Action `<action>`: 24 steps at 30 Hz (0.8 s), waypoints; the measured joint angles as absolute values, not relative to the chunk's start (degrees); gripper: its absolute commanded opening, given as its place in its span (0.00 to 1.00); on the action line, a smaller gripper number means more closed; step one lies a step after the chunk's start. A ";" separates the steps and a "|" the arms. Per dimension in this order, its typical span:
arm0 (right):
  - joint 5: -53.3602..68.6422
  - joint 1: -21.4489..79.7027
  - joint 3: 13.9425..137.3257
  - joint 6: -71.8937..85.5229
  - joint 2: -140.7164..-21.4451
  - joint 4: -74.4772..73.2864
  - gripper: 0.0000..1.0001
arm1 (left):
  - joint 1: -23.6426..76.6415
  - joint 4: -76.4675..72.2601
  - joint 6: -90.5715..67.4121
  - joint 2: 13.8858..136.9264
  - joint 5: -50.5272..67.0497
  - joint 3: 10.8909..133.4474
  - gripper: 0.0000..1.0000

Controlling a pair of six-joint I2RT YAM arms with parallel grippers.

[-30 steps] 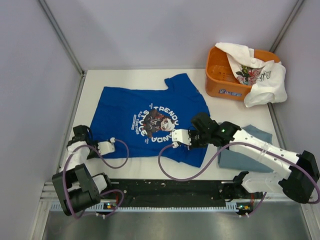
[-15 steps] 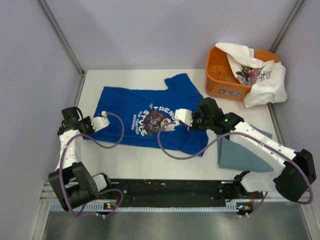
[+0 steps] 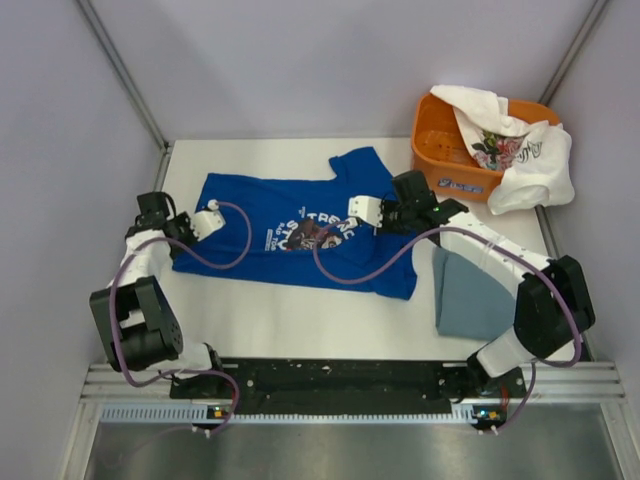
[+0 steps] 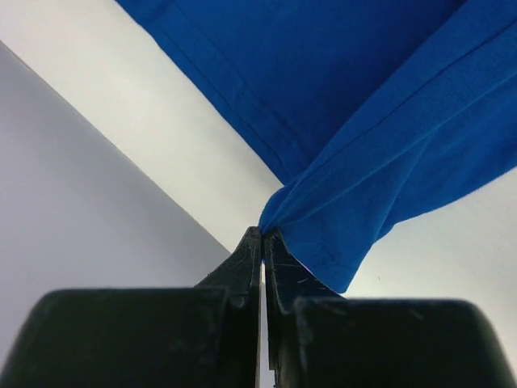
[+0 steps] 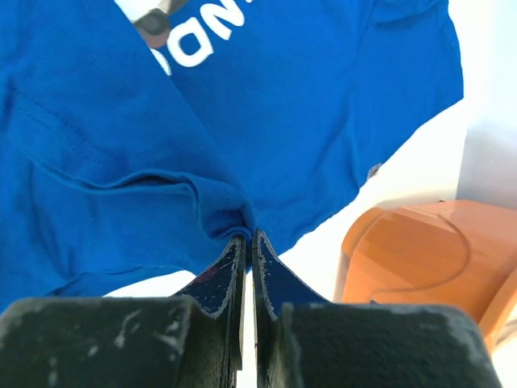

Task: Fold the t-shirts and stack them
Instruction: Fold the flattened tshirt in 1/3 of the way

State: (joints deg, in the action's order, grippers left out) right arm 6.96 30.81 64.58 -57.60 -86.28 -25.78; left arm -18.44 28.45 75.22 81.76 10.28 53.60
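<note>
Pinching the blue t-shirt [image 3: 250, 195], left gripper [image 3: 207, 221] and right gripper [image 3: 362, 210] have swept its near half over the print [image 3: 312, 230], mid-fold.

Your left arm [image 3: 140, 255] at nine o'clock and right arm [image 3: 495, 252] at three are white links with black joints. A purple cable [image 3: 316, 258] loops from each wrist. The left gripper [image 4: 262, 233] and right gripper [image 5: 249, 236] have black, scuffed, wedge-shaped fingers [image 5: 216, 283].
</note>
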 measured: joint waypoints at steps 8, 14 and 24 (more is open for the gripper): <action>7.44 28.25 67.22 -61.28 -90.56 -24.29 0.00 | -13.89 24.53 71.50 89.56 4.08 58.70 0.00; 7.44 26.57 67.22 -61.60 -93.01 -24.23 0.00 | -12.97 22.15 69.60 95.81 -1.56 61.60 0.00; 6.92 26.22 70.94 -59.51 -99.96 -22.48 0.20 | -11.00 19.99 67.00 100.05 -6.74 63.24 0.55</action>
State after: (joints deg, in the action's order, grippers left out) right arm 6.92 26.22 70.94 -59.51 -99.96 -22.48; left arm -11.00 19.99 67.00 100.05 -6.74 63.24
